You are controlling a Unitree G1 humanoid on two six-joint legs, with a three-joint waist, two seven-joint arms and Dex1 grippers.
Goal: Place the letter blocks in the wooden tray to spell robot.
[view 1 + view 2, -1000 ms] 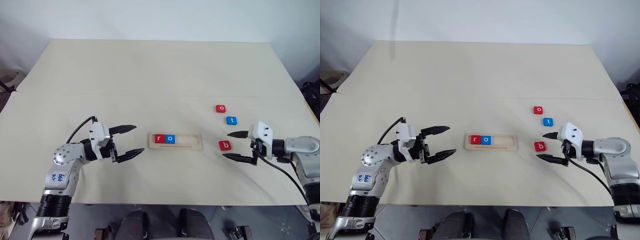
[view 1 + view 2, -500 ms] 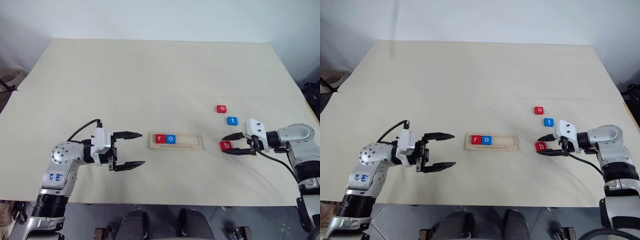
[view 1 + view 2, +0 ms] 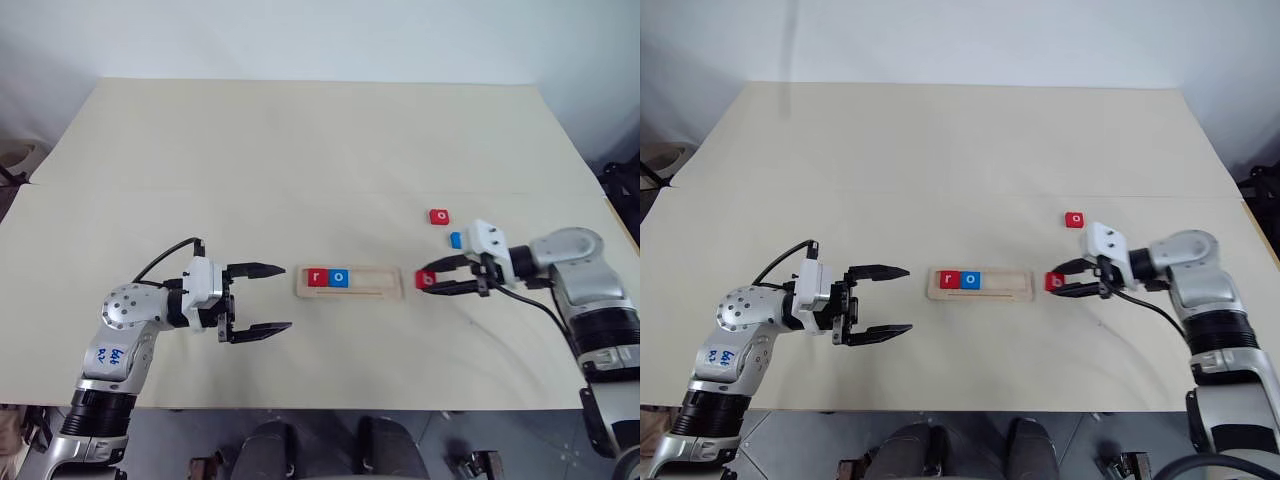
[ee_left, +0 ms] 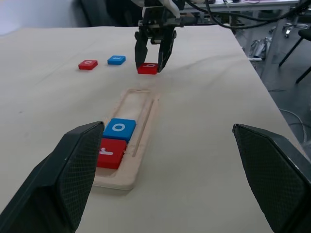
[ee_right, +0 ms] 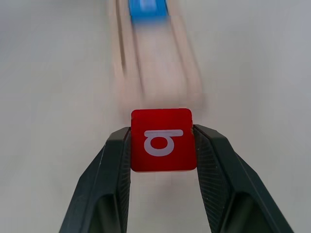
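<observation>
The red b block [image 5: 163,140] looks light, stiff and smooth-edged — best pinched across its two flat sides, as the right pincer [image 3: 1064,284] has it, clamped. A second ago that pincer stood apart beside the block lower right; now it holds it just right of the wooden tray [image 3: 388,293], mid-frame, holding r and o. The left pincer [image 3: 262,299] hangs apart — empty.

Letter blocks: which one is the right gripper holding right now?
The red b block, clamped between the right gripper fingers just off the wooden tray's right end. The red o lies loose on the table; r and blue o sit in the tray.
</observation>
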